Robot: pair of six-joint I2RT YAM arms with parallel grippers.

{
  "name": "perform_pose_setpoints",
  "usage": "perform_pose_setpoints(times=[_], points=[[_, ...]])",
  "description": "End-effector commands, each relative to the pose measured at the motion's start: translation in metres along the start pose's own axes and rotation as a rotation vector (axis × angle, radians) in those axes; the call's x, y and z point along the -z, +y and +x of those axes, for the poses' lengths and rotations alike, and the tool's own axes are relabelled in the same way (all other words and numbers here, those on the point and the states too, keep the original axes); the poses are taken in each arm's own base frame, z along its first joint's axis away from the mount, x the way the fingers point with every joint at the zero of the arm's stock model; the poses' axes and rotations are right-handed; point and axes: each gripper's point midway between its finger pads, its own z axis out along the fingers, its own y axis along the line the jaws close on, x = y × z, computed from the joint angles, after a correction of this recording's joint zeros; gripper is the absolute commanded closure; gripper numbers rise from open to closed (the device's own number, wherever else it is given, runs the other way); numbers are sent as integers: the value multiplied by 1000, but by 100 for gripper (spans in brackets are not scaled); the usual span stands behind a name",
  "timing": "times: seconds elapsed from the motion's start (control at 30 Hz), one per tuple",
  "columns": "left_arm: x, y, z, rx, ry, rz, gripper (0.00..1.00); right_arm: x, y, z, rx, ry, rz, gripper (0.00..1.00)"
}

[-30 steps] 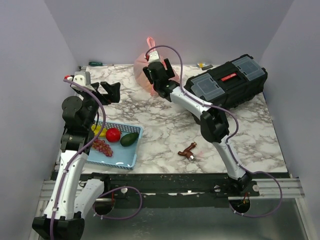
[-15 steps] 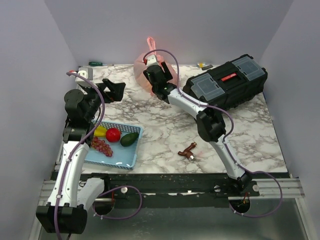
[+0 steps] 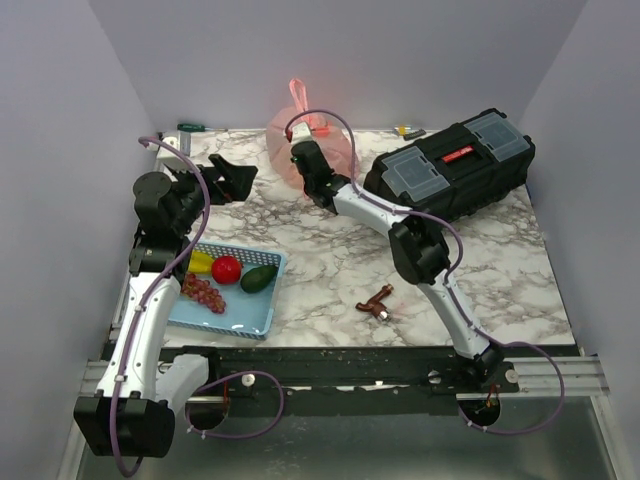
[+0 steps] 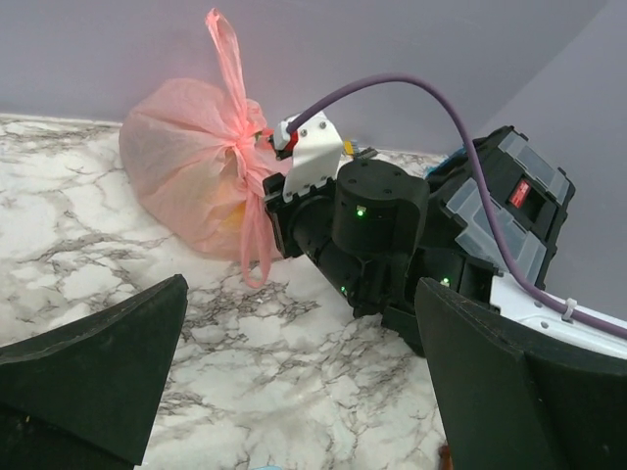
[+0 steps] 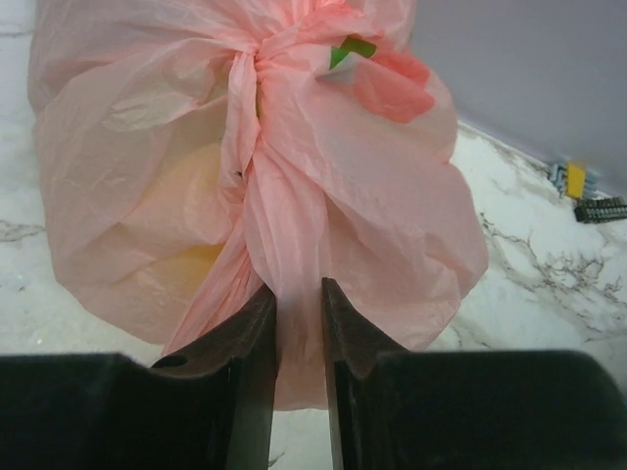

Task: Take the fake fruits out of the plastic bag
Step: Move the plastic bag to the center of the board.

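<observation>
Left arm (image 3: 140, 320): is being held raised, elbow bent.
Left gripper (image 3: 228, 178): is being held wide apart.
Right arm (image 3: 440, 290): is being stretched forward.
Right gripper (image 5: 299, 294): is being pinched onto the plastic bag (image 5: 147, 147).

Through the bag (image 5: 118, 166) the fruits (image 5: 191, 259) show only as pale yellow smudges, a green patch and a reddish shape; how many there are, and of what kind, cannot be told. The bag's top runs off the upper edge of the right wrist view. A fold of it sits between the fingers of the right pincer (image 5: 297, 289), whose bases are cut by the lower edge. In the top view that pincer's tips are lost against the bag. The left pincer (image 4: 301, 286) is clipped at the bottom corners. A green-handled tool (image 3: 190, 127) and a yellow bit (image 3: 404, 131) at the far edge of the desk (image 3: 320, 250), and a brown thing (image 3: 377, 302), are too small to name. The left arm (image 3: 143, 325) covers part of the basket (image 3: 240, 312).
</observation>
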Motion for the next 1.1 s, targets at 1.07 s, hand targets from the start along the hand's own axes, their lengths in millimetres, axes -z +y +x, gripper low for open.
perform_pose_setpoints(times=[1.07], points=[[-55, 4, 78, 128, 459, 3, 1, 244, 38, 111, -174, 257, -579, 99]])
